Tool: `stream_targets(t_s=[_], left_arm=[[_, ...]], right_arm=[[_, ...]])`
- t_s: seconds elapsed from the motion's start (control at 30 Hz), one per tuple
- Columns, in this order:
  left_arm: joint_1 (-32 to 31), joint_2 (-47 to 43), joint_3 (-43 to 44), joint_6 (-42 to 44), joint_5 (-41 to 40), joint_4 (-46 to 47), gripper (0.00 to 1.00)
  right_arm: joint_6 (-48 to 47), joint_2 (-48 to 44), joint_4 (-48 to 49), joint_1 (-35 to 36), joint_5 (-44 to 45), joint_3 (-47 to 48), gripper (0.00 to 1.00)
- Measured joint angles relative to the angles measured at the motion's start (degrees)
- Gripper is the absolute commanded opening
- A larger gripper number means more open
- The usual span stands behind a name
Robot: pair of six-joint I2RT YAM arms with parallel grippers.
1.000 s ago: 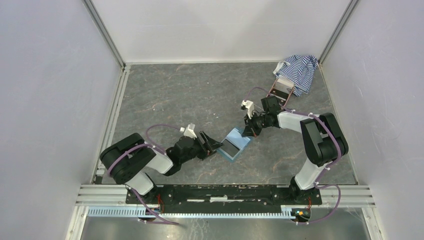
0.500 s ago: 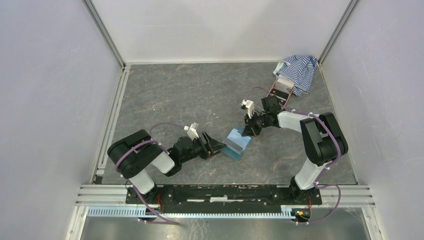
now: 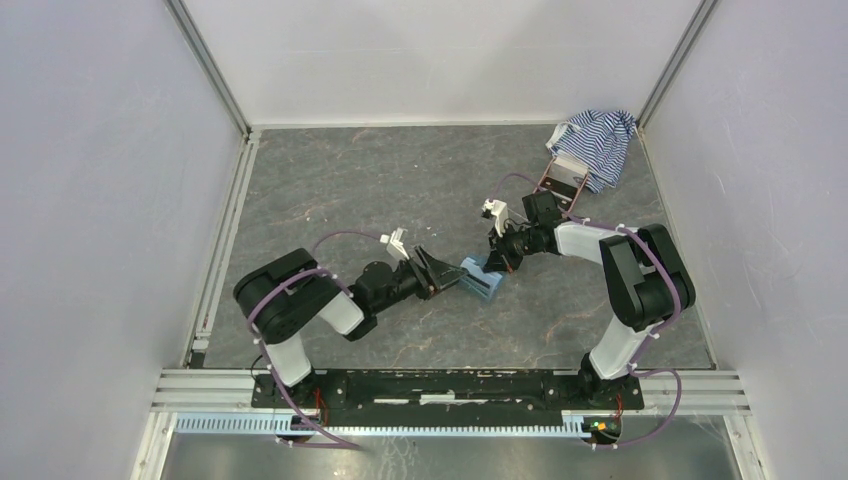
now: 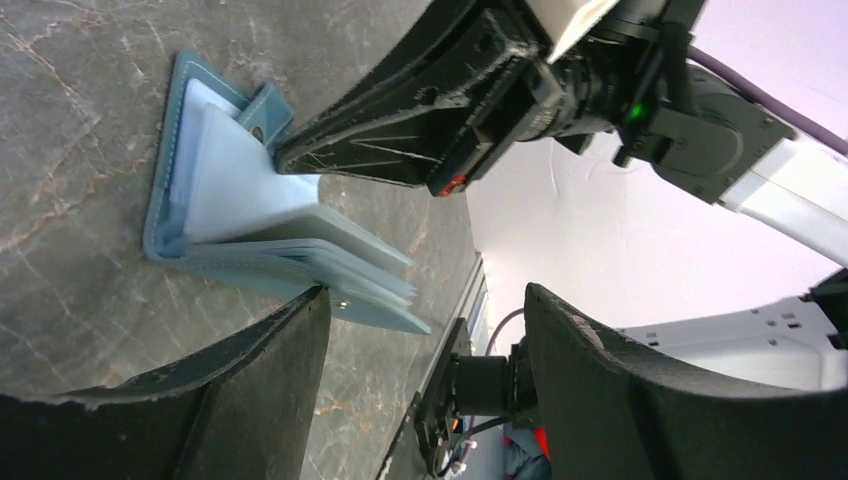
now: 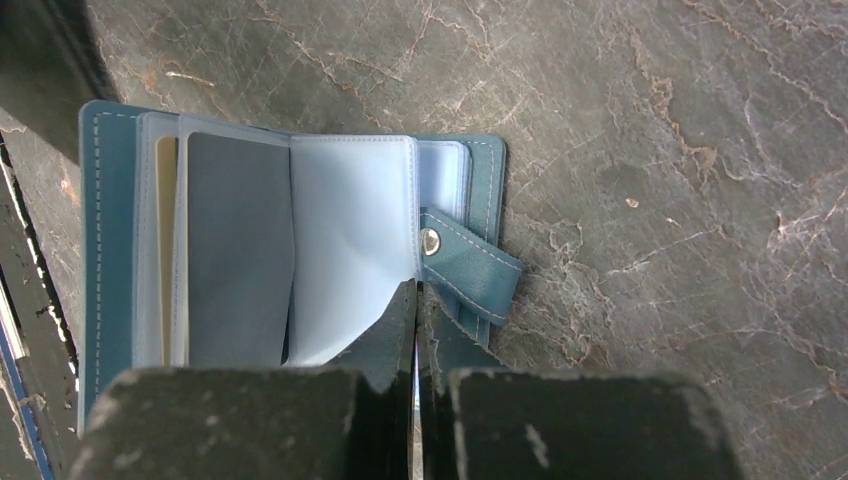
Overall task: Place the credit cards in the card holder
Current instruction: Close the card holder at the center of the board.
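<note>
The teal-blue card holder lies mid-table, its left half raised so it stands partly folded. In the right wrist view the card holder shows pale sleeves holding a dark grey credit card and the edge of a tan-gold credit card. The snap tab sticks out to the right. My right gripper is shut, its tips pressed on the holder's inside next to the tab. My left gripper is open, one finger touching the edge of the raised cover.
A blue-white striped cloth lies in the far right corner with a pinkish case beside it. Metal rails line the table's left edge and white walls close in on three sides.
My left gripper has slid right to the card holder and tipped its left half up, so the holder looks narrower. The right arm has stayed put.
</note>
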Motion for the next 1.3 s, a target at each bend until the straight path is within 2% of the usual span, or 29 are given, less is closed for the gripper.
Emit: stream_targets(t_s=[0.2, 0.47, 0.77, 1.3], left_arm=[[0.00, 6.19, 3.34, -0.04, 0.28, 0.74, 0.77], [0.00, 8.41, 4.87, -0.04, 0.26, 0.72, 0.76], [0.00, 8.55, 4.94, -0.07, 0.26, 0.70, 0.75], [0.00, 8.28, 7.19, -0.07, 0.02, -3.37, 0.75]], right_arm=[[0.00, -0.04, 0.02, 0.00, -0.13, 0.00, 0.00], [0.00, -2.08, -0.24, -0.33, 0.31, -0.94, 0.00], [0.00, -8.07, 0.70, -1.11, -1.05, -3.08, 0.01], [-2.05, -7.02, -2.60, -1.14, -1.22, -3.08, 0.01]])
